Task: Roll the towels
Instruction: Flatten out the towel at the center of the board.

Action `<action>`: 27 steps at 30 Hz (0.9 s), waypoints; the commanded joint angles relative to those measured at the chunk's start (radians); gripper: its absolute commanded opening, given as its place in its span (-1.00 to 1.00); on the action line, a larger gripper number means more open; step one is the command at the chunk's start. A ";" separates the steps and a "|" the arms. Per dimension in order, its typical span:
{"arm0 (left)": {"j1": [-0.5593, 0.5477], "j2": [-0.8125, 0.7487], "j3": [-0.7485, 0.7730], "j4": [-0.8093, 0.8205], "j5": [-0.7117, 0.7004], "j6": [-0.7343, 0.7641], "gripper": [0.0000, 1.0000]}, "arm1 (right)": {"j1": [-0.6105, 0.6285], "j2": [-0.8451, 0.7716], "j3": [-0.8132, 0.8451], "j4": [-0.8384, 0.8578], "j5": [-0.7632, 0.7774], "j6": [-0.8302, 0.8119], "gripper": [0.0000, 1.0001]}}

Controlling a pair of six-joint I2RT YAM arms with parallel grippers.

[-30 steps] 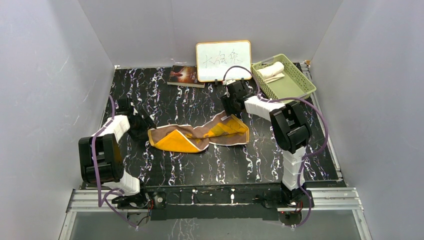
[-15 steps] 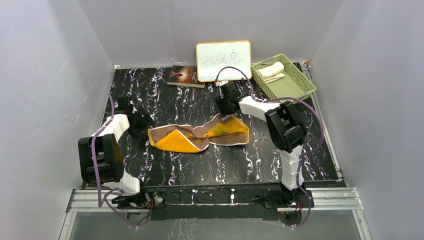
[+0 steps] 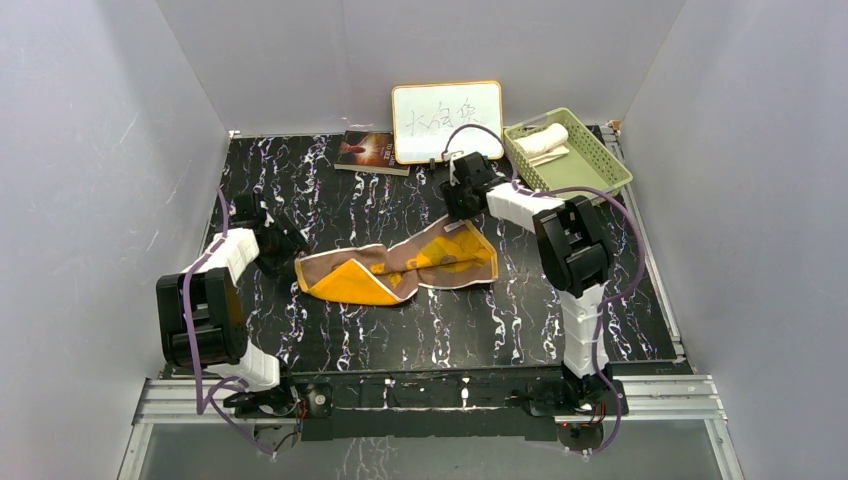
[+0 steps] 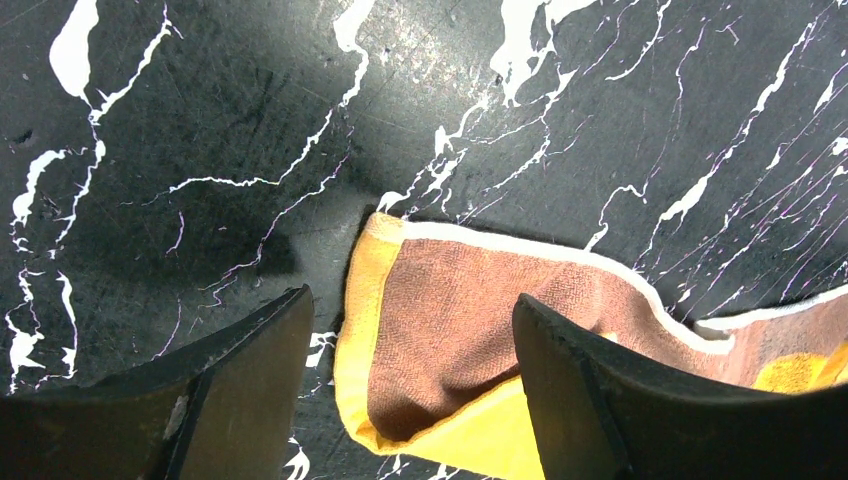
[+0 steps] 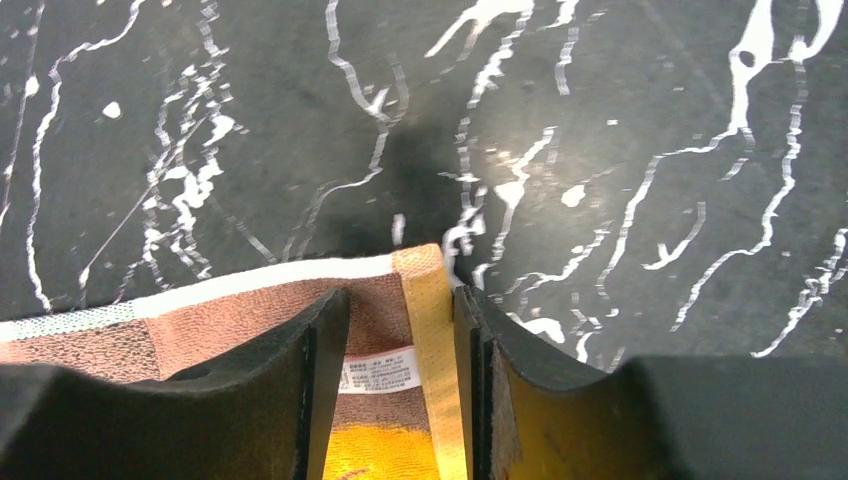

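The orange-yellow towel [image 3: 400, 265], brown on its upper face, lies crumpled across the middle of the black marbled table [image 3: 330, 190]. My left gripper [image 3: 290, 252] is open at its left end, with the towel's corner [image 4: 470, 320] lying flat on the table between the fingers [image 4: 410, 300]. My right gripper [image 3: 458, 207] stands at the towel's far right corner. Its jaws [image 5: 400, 295] are narrow but still apart, with the yellow hem and a white label [image 5: 380, 370] lying between them. The cream-white towel [image 3: 545, 140] sits rolled in the green basket [image 3: 600, 165].
A white board with an orange frame [image 3: 447, 120] stands at the back, a dark book [image 3: 370, 150] to its left. The basket is at the back right. Grey walls close in the table on three sides.
The right gripper swung left, then back right and farther away, and its jaws narrowed. The towel's far edge is now drawn straighter toward it. The left arm stayed put.
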 commanded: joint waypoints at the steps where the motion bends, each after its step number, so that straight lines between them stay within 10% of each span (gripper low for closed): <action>1: 0.004 -0.009 0.009 -0.013 0.007 -0.002 0.41 | -0.060 0.062 -0.014 -0.070 -0.015 0.042 -0.24; 6: 0.004 0.002 0.001 0.003 0.016 -0.009 0.41 | -0.069 0.056 -0.026 -0.079 0.083 0.067 -0.98; 27: -0.006 0.136 -0.040 0.216 0.074 0.002 0.18 | -0.129 -0.132 -0.115 0.010 0.023 0.133 -1.00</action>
